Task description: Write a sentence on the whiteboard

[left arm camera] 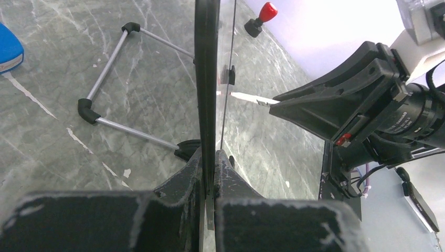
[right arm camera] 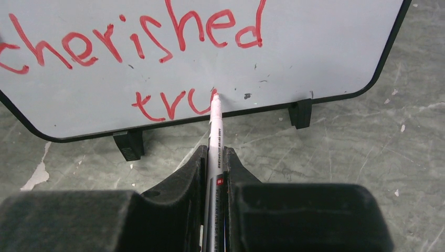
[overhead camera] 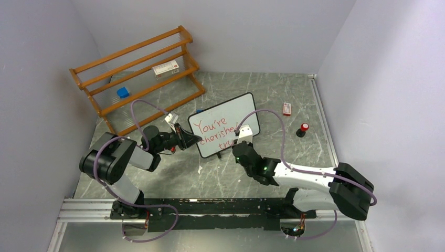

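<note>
The whiteboard (overhead camera: 225, 118) stands tilted on small black feet near the table's middle. Its red sentence (overhead camera: 212, 131) reads "You're cherished tru". In the right wrist view the board (right arm camera: 294, 47) fills the top, with the letters "tru" (right arm camera: 168, 105) on the lowest line. My left gripper (overhead camera: 193, 139) is shut on the board's left edge, seen edge-on in the left wrist view (left arm camera: 207, 79). My right gripper (overhead camera: 242, 142) is shut on a white marker (right arm camera: 214, 136). The marker's red tip touches the board just right of the "u".
A wooden rack (overhead camera: 136, 73) stands at the back left with a small box (overhead camera: 165, 68) on it and a blue object (overhead camera: 123, 92) below. A red and white box (overhead camera: 286, 108) and a red-capped black object (overhead camera: 303, 129) lie right of the board. The board's wire stand (left arm camera: 105, 89) is behind it.
</note>
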You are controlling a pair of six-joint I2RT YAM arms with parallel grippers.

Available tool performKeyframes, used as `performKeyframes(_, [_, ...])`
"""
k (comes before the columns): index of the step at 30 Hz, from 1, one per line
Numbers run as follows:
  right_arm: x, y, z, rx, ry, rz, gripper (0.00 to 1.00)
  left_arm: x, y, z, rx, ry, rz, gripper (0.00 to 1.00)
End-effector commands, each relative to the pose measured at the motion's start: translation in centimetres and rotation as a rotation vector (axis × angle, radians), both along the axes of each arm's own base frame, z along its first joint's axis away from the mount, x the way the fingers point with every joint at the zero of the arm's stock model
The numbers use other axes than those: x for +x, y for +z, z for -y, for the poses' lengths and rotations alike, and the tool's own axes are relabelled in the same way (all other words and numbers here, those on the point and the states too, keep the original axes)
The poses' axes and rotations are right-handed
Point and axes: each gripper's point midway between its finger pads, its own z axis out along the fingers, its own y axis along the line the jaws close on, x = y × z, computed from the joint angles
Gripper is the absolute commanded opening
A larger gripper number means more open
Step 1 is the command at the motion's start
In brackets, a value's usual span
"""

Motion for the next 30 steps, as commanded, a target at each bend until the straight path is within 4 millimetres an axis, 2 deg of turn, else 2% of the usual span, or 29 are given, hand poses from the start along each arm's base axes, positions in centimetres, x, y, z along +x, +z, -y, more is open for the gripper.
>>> performKeyframes(1, [1.0,1.7,0.3,0.021,-0.031,0.062,0.0,-0.1,-1.3,-0.5,0.049,0.002,-0.051,0.05])
performKeyframes(18, [2.5,3.2,-0.1,0.034,-0.032,0.102,0.0,-0.1,-1.5,-0.5,0.047,-0.003,-0.06,0.05])
performKeyframes(30, [2.6,2.5,-0.3,0.023,-0.021,0.077,0.0,0.0,-1.4,-0.4,0.037,-0.006,-0.057,0.05])
